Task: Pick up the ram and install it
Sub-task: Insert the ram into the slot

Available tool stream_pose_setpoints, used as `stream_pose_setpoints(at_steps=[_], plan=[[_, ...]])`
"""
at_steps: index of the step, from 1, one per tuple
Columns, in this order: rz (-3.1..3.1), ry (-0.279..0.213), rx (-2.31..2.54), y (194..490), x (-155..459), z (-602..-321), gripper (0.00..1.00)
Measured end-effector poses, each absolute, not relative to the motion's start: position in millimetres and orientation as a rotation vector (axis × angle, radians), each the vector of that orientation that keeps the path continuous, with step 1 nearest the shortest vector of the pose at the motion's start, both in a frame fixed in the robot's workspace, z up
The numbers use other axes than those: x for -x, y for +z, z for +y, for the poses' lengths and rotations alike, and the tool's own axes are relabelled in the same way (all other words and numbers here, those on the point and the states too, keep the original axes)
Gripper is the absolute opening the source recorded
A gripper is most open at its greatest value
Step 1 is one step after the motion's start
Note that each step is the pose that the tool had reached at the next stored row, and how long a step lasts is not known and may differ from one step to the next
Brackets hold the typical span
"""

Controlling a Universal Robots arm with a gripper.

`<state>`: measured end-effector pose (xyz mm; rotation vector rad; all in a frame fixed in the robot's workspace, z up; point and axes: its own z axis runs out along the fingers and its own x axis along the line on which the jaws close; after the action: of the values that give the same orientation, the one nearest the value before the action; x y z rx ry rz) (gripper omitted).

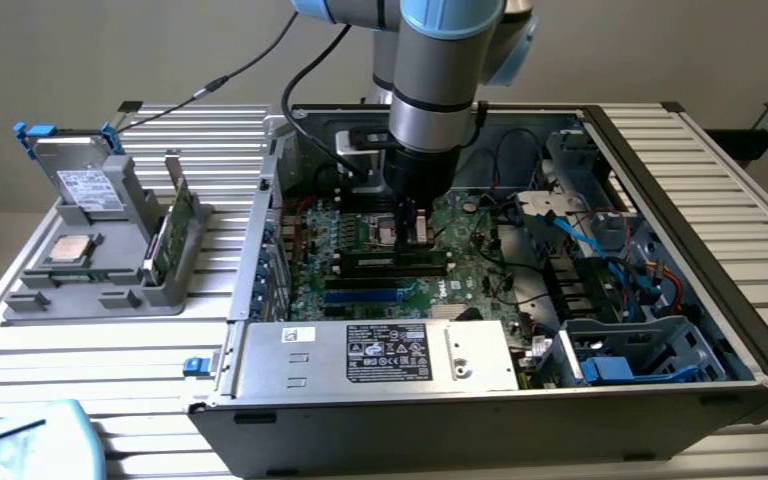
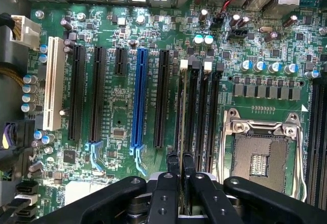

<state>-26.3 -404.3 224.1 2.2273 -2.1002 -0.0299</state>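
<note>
My gripper [image 1: 411,232] is down inside the open computer case, over the green motherboard [image 1: 471,285]. In the wrist view its two black fingers [image 2: 172,163] stand close together around a thin board seen edge-on. This is the ram [image 2: 180,111], running as a pale line along one of the black memory slots [image 2: 202,111], between the white end latches [image 2: 184,64]. The gripper [image 2: 180,163] is shut on the ram's middle. I cannot tell how deep the ram sits in the slot.
The open processor socket [image 2: 260,155] lies right beside the memory slots. The silver power supply [image 1: 384,355] and blue cables [image 1: 598,250] crowd the case. On the exterior view's left, a grey holder [image 1: 91,295] carries a hard drive [image 1: 84,185], a silver chip [image 1: 71,250] and a green board on edge [image 1: 177,225].
</note>
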Motion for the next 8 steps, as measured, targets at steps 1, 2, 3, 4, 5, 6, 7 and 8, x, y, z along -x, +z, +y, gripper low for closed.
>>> stream_pose_setpoints(at_steps=[1, 2, 3, 4, 5, 6, 7, 8], plan=[[-2.100, -0.030, -2.227, 223.9, 26.4, -404.1, 0.14], [-2.101, -0.030, -2.227, 223.9, 26.4, -404.0, 0.14], [-2.101, -0.030, -2.227, 223.9, 26.4, -404.0, 0.14], [-2.101, -0.030, -2.227, 223.9, 26.4, -404.0, 0.14], [-2.101, -0.030, -2.227, 223.8, 26.4, -404.0, 0.14], [-2.101, -0.030, -2.227, 223.8, 26.4, -404.0, 0.14], [-2.101, -0.030, -2.227, 223.9, 26.4, -404.0, 0.14], [-2.101, -0.030, -2.227, 224.0, 26.4, -403.9, 0.14]])
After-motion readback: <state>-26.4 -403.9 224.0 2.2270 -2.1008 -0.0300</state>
